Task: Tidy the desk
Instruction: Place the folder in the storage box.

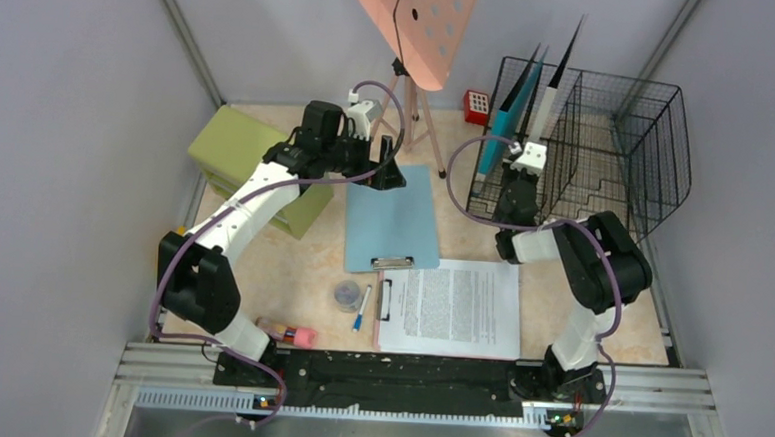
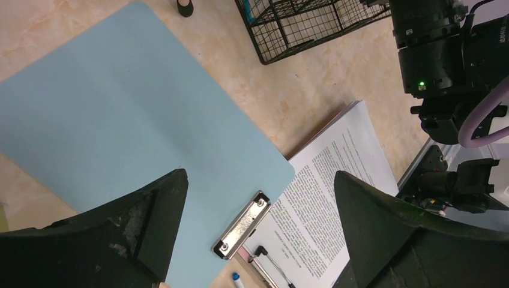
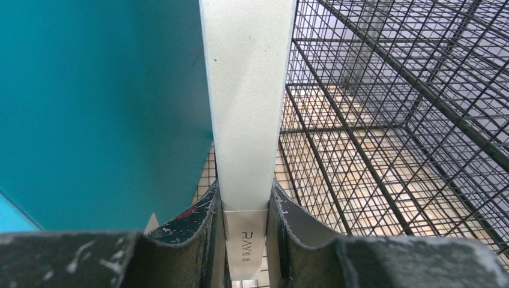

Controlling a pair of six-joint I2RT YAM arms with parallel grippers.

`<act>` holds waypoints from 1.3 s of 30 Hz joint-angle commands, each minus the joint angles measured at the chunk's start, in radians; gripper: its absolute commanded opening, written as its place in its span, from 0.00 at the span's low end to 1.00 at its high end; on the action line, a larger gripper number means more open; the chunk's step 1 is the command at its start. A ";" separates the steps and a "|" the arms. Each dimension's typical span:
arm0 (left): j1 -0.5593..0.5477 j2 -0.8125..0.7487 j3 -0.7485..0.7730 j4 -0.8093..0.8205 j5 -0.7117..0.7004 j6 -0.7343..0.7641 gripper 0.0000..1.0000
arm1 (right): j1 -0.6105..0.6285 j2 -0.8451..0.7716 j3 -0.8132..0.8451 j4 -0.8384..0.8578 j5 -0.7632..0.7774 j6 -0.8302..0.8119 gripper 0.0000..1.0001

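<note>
The desk (image 1: 310,275) is a pale beige marbled tabletop. A light blue clipboard (image 1: 393,219) lies at its middle, and a second clipboard with a printed sheet (image 1: 454,307) lies in front of it. My left gripper (image 1: 384,174) hovers open over the blue clipboard (image 2: 120,114), with nothing between its fingers (image 2: 144,222). Its metal clip (image 2: 242,224) shows between the jaws. My right gripper (image 1: 534,138) is at the wire rack (image 1: 608,140), shut on a thin white folder (image 3: 246,90) standing upright in it. A teal folder (image 3: 102,108) stands just left of the white one.
A green drawer cabinet (image 1: 251,166) stands at the left. A pen (image 1: 361,309), a small round lid (image 1: 346,294) and a pink-red item (image 1: 292,334) lie near the front. A pink pegboard stand (image 1: 414,20) and a red cube (image 1: 476,106) are at the back.
</note>
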 commanded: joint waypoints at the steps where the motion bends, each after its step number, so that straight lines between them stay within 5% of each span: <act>1: -0.005 -0.004 0.038 0.015 0.016 -0.007 0.97 | -0.010 0.018 0.101 0.090 0.053 -0.008 0.00; 14: -0.009 -0.018 0.034 0.005 0.005 -0.009 0.97 | -0.060 0.021 0.050 -0.023 -0.071 0.167 0.00; 30: -0.011 -0.008 0.017 0.018 0.005 -0.023 0.97 | -0.074 0.008 0.003 0.045 -0.197 0.044 0.00; 39: -0.011 0.001 0.031 0.016 0.004 -0.024 0.97 | -0.096 -0.014 0.009 -0.022 -0.250 0.098 0.18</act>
